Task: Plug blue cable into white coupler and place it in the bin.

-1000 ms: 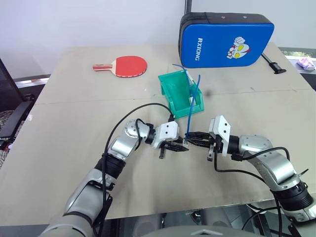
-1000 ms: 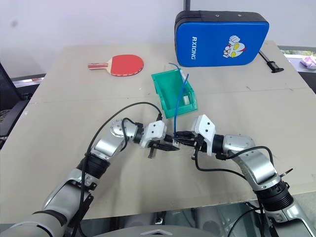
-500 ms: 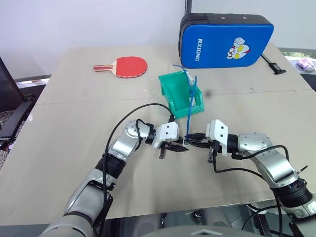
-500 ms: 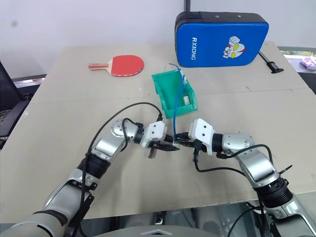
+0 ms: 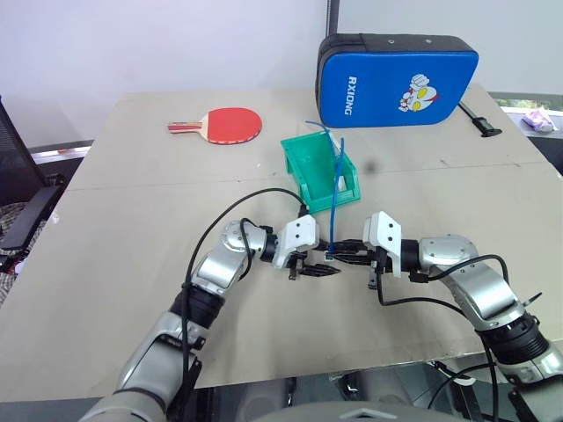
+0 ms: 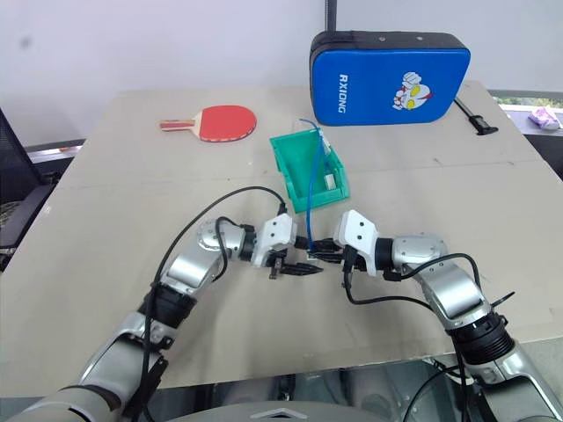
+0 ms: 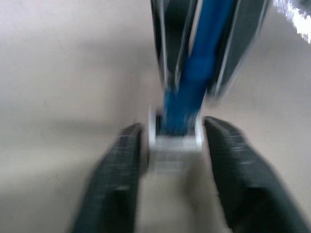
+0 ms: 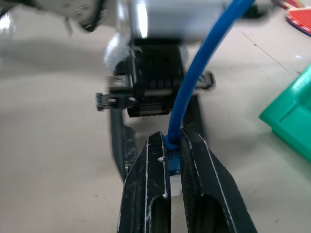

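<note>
Bin (image 5: 310,167) holds white block; right gripper (image 8: 171,167) pinching blue cable (image 8: 204,73); left gripper (image 7: 175,145) spread beside white coupler (image 7: 175,145).

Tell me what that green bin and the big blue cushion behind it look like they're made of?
The bin looks like hard moulded plastic: thin stiff walls, an even teal colour, a slight sheen. The cushion seems to be padded, with a smooth vinyl or faux-leather cover: rounded bulging edges, black piping, glossy blue face with printed lettering. The filling cannot be seen.
</note>
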Controlling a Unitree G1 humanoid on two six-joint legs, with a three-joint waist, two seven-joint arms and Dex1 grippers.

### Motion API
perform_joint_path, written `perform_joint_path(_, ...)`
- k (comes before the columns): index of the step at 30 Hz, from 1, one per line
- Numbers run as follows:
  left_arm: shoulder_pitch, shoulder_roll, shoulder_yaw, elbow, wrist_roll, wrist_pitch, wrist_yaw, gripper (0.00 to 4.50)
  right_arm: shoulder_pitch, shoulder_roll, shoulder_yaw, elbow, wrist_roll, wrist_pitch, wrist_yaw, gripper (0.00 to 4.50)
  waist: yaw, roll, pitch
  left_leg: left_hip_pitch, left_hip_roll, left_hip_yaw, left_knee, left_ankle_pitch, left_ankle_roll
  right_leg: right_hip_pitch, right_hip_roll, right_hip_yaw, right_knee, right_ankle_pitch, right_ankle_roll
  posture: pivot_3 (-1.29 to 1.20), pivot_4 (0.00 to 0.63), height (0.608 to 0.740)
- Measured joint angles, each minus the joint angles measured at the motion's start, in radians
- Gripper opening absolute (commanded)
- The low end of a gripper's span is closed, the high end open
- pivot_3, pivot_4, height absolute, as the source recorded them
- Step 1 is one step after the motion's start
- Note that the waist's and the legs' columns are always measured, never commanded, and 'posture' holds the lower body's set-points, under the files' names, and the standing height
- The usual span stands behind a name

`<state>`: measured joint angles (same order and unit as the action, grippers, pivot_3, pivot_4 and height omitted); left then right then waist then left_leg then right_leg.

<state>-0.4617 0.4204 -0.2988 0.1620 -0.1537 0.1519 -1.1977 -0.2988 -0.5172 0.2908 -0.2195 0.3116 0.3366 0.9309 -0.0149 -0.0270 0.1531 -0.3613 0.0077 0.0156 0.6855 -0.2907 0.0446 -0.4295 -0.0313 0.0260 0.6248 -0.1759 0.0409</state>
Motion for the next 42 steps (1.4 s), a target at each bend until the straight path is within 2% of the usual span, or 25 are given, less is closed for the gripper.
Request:
perform_joint_path(1, 0.044, 0.016, 0.034, -0.058, -0.019, 0.029, 0.025, 3.12, 0.008, 0.012, -0.018, -0.005, 0.027, 0.030, -0.010, 0.00, -0.004, 0.000, 0.000, 0.000, 0.001, 0.001, 0.000, 0.000, 0.000, -0.001, 0.000, 0.001, 0.000, 0.001, 0.000, 0.00, 0.150, 0.740)
perform_joint_path(2, 0.152, 0.037, 0.125, -0.173, -0.067, 0.069, 0.084, 3.12, 0.017, 0.023, -0.063, -0.026, 0.084, 0.103, -0.035, 0.00, -0.012, 0.001, 0.001, -0.001, 0.002, 0.001, -0.002, 0.000, 0.000, -0.004, -0.003, 0.001, 0.001, 0.003, -0.001, 0.00, 0.150, 0.740)
perform_joint_path(3, 0.152, 0.037, 0.125, -0.173, -0.067, 0.069, 0.084, 3.12, 0.017, 0.023, -0.063, -0.026, 0.084, 0.103, -0.035, 0.00, -0.012, 0.001, 0.001, -0.001, 0.002, 0.001, -0.002, 0.000, 0.000, -0.004, -0.003, 0.001, 0.001, 0.003, -0.001, 0.00, 0.150, 0.740)
perform_joint_path(6, 0.341, 0.051, 0.289, -0.344, -0.166, 0.125, 0.187, 3.12, -0.042, 0.030, -0.151, -0.080, 0.179, 0.264, -0.116, 0.00, -0.013, 0.002, 0.004, -0.004, 0.003, 0.001, -0.001, 0.000, 0.000, -0.007, -0.006, 0.000, 0.001, 0.004, 0.000, 0.00, 0.150, 0.740)
perform_joint_path(10, 0.480, 0.098, 0.406, -0.492, -0.235, 0.197, 0.258, 3.12, -0.280, 0.039, -0.222, -0.064, 0.228, 0.470, -0.233, 0.00, -0.011, 0.003, 0.004, -0.004, 0.002, 0.001, -0.001, 0.000, 0.000, -0.006, -0.003, -0.001, 0.001, 0.001, -0.003, 0.00, 0.150, 0.740)
perform_joint_path(12, 0.523, 0.098, 0.418, -0.532, -0.249, 0.212, 0.287, 3.12, -0.434, 0.062, -0.237, 0.034, 0.245, 0.566, -0.271, 0.00, -0.009, 0.003, 0.005, -0.004, 0.002, 0.001, -0.002, 0.000, 0.000, -0.006, -0.002, -0.001, 0.001, 0.001, -0.003, 0.00, 0.150, 0.740)
perform_joint_path(13, 0.524, 0.097, 0.418, -0.533, -0.250, 0.213, 0.288, 3.12, -0.438, 0.063, -0.237, 0.037, 0.245, 0.568, -0.271, 0.00, -0.008, 0.003, 0.005, -0.004, 0.002, 0.001, -0.001, 0.000, 0.000, -0.006, -0.002, -0.001, 0.001, 0.001, -0.003, 0.00, 0.150, 0.740)
perform_joint_path(16, 0.545, 0.084, 0.417, -0.561, -0.264, 0.216, 0.328, 3.12, -0.613, 0.094, -0.208, 0.254, 0.218, 0.601, -0.263, 0.00, -0.003, 0.004, 0.005, -0.005, 0.001, 0.003, -0.002, 0.000, 0.000, -0.007, -0.002, -0.001, 0.000, 0.003, -0.006, 0.00, 0.150, 0.740)
perform_joint_path(17, 0.552, 0.082, 0.416, -0.574, -0.265, 0.216, 0.340, 3.17, -0.683, 0.094, -0.172, 0.365, 0.175, 0.587, -0.247, 0.53, -0.002, 0.004, 0.005, -0.006, 0.001, 0.003, -0.003, 0.000, 0.000, -0.008, -0.002, -0.001, -0.001, 0.003, -0.006, 0.00, 0.150, 0.740)
perform_joint_path(18, 0.562, 0.080, 0.419, -0.581, -0.268, 0.215, 0.351, 3.17, -0.729, 0.106, -0.143, 0.463, 0.142, 0.552, -0.227, 0.68, -0.002, 0.004, 0.005, -0.006, 0.000, 0.004, -0.003, 0.000, 0.000, -0.008, -0.003, -0.001, -0.002, 0.003, -0.006, 0.00, 0.150, 0.740)
perform_joint_path(20, 0.577, 0.066, 0.414, -0.595, -0.273, 0.213, 0.376, 3.17, -0.853, 0.165, -0.088, 0.783, 0.034, 0.406, -0.189, 1.50, -0.009, 0.004, 0.005, -0.009, 0.000, 0.005, -0.005, 0.000, 0.000, -0.011, -0.003, 0.000, -0.003, 0.003, -0.006, 0.00, 0.150, 0.740)
perform_joint_path(21, 0.581, 0.065, 0.413, -0.597, -0.273, 0.213, 0.378, 3.17, -0.865, 0.171, -0.080, 0.833, 0.015, 0.379, -0.185, 1.80, -0.009, 0.004, 0.005, -0.010, 0.000, 0.005, -0.005, 0.000, 0.000, -0.011, -0.003, 0.000, -0.003, 0.004, -0.006, 0.00, 0.150, 0.740)
perform_joint_path(23, 0.588, 0.064, 0.413, -0.609, -0.275, 0.213, 0.392, 3.17, -0.906, 0.190, -0.068, 0.991, -0.034, 0.288, -0.158, 2.87, -0.005, 0.004, 0.005, -0.018, -0.001, 0.004, -0.005, 0.000, 0.000, -0.019, -0.004, -0.001, -0.002, 0.006, -0.003, 0.00, 0.150, 0.740)
perform_joint_path(24, 0.589, 0.061, 0.414, -0.620, -0.283, 0.213, 0.405, 3.17, -0.913, 0.183, -0.074, 1.057, -0.056, 0.236, -0.128, 3.19, -0.001, 0.005, 0.006, -0.022, -0.001, 0.002, -0.006, 0.000, -0.001, -0.022, -0.007, -0.003, -0.003, 0.006, -0.003, 0.00, 0.150, 0.740)
perform_joint_path(25, 0.589, 0.060, 0.415, -0.623, -0.283, 0.213, 0.408, 3.17, -0.913, 0.177, -0.076, 1.051, -0.056, 0.236, -0.116, 3.19, -0.001, 0.005, 0.006, -0.023, -0.001, 0.002, -0.006, 0.000, -0.001, -0.023, -0.007, -0.004, -0.003, 0.006, -0.002, 0.00, 0.150, 0.740)
perform_joint_path(26, 0.588, 0.060, 0.413, -0.627, -0.287, 0.213, 0.414, 3.17, -0.895, 0.155, -0.092, 1.003, -0.047, 0.241, -0.089, 3.19, 0.001, 0.005, 0.006, -0.024, -0.001, 0.001, -0.006, 0.000, -0.001, -0.023, -0.008, -0.005, -0.005, 0.006, -0.002, 0.00, 0.150, 0.740)
perform_joint_path(28, 0.603, 0.062, 0.428, -0.650, -0.310, 0.214, 0.425, 3.17, -0.729, 0.060, -0.185, 0.679, 0.036, 0.233, -0.012, 3.19, 0.014, 0.005, 0.006, -0.028, -0.002, -0.006, -0.007, -0.001, 0.000, -0.022, -0.014, -0.011, -0.009, 0.006, -0.002, 0.00, 0.150, 0.740)
perform_joint_path(31, 0.611, 0.073, 0.455, -0.657, -0.330, 0.227, 0.438, 3.17, -0.477, -0.026, -0.287, 0.302, 0.106, 0.226, 0.003, 3.19, 0.025, 0.007, 0.005, -0.032, -0.002, -0.010, -0.008, -0.001, 0.000, -0.023, -0.015, -0.017, -0.015, 0.006, -0.002, 0.00, 0.150, 0.740)
perform_joint_path(33, 0.612, 0.084, 0.459, -0.662, -0.348, 0.237, 0.438, 3.17, -0.336, -0.042, -0.337, 0.153, 0.136, 0.236, -0.020, 3.73, 0.025, 0.007, 0.005, -0.032, -0.002, -0.010, -0.008, -0.001, 0.000, -0.022, -0.015, -0.016, -0.015, 0.006, -0.002, 0.00, 0.150, 0.740)
perform_joint_path(35, 0.620, 0.098, 0.474, -0.669, -0.367, 0.245, 0.436, 3.17, -0.119, -0.080, -0.393, -0.030, 0.150, 0.237, -0.046, 4.46, 0.029, 0.008, 0.005, -0.031, -0.002, -0.012, -0.008, -0.001, 0.000, -0.021, -0.015, -0.017, -0.015, 0.006, -0.002, 0.00, 0.150, 0.740)
perform_joint_path(39, 0.643, 0.139, 0.507, -0.670, -0.400, 0.258, 0.422, 3.17, 0.175, -0.100, -0.485, -0.233, 0.144, 0.215, -0.110, 4.46, 0.023, 0.010, 0.006, -0.026, -0.003, -0.005, -0.008, -0.001, 0.001, -0.018, -0.011, -0.014, -0.015, 0.005, -0.003, 0.00, 0.150, 0.740)
perform_joint_path(42, 0.702, 0.176, 0.545, -0.677, -0.422, 0.258, 0.391, 3.17, 0.403, -0.137, -0.566, -0.344, 0.134, 0.169, -0.096, 4.46, 0.024, 0.009, 0.006, -0.019, -0.001, -0.001, -0.008, -0.001, 0.001, -0.014, -0.006, -0.010, -0.015, 0.001, -0.002, 0.00, 0.150, 0.740)
